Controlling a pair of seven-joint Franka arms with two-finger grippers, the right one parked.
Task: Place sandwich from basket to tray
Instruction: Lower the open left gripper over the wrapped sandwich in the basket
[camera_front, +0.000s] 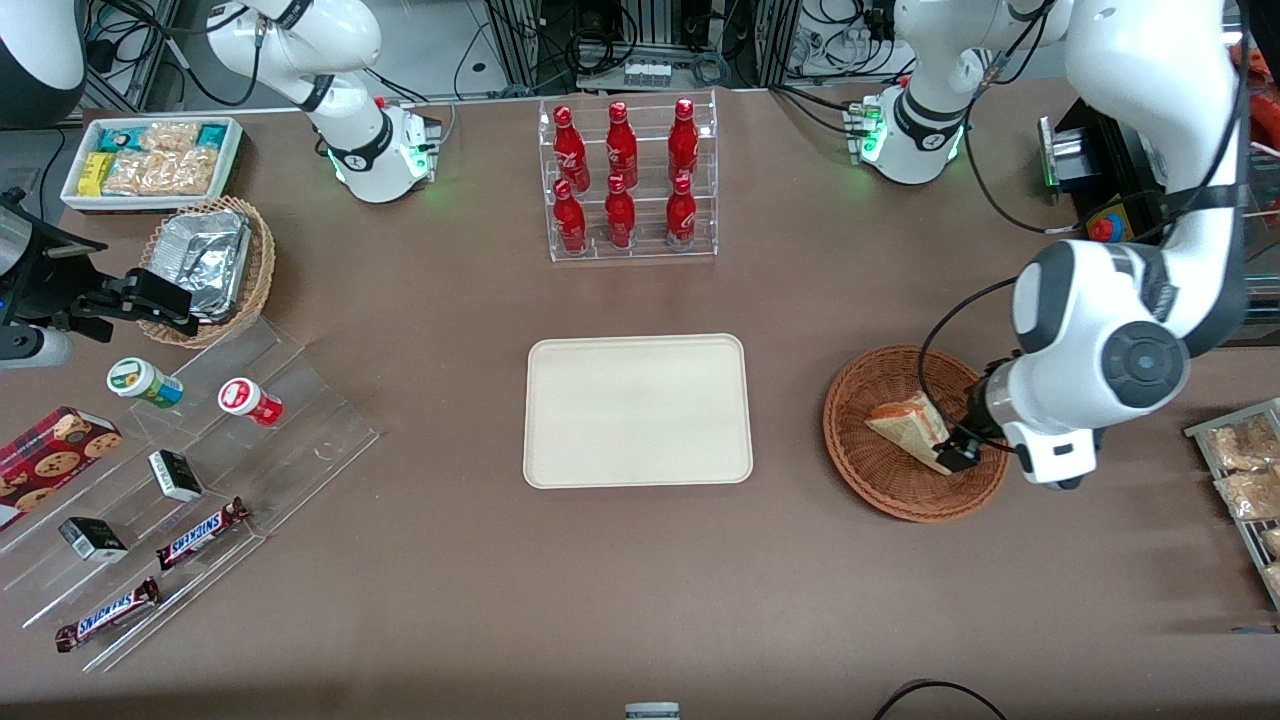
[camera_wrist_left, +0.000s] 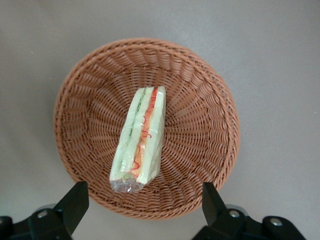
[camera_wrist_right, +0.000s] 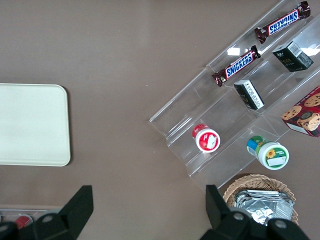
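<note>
A wrapped triangular sandwich (camera_front: 903, 422) (camera_wrist_left: 140, 138) with red-orange and green filling lies in the round reddish-brown woven basket (camera_front: 858, 455) (camera_wrist_left: 200, 100). My left gripper (camera_front: 952, 452) (camera_wrist_left: 144, 190) hovers well above the basket, over the rim nearer the front camera on the side of the sandwich's wrapped end. It is open, with its black fingers (camera_wrist_left: 75, 200) spread wide and nothing between them. The cream rectangular tray (camera_front: 638, 410) (camera_wrist_right: 30, 125) lies at the table's middle, beside the basket toward the parked arm's end, with nothing on it.
A clear rack of red bottles (camera_front: 627, 180) stands farther from the front camera than the tray. A tan basket of foil packs (camera_front: 205, 265), a white snack bin (camera_front: 150, 160) and a stepped acrylic shelf (camera_front: 190, 480) sit toward the parked arm's end. Snack packs (camera_front: 1245, 470) lie near the working arm.
</note>
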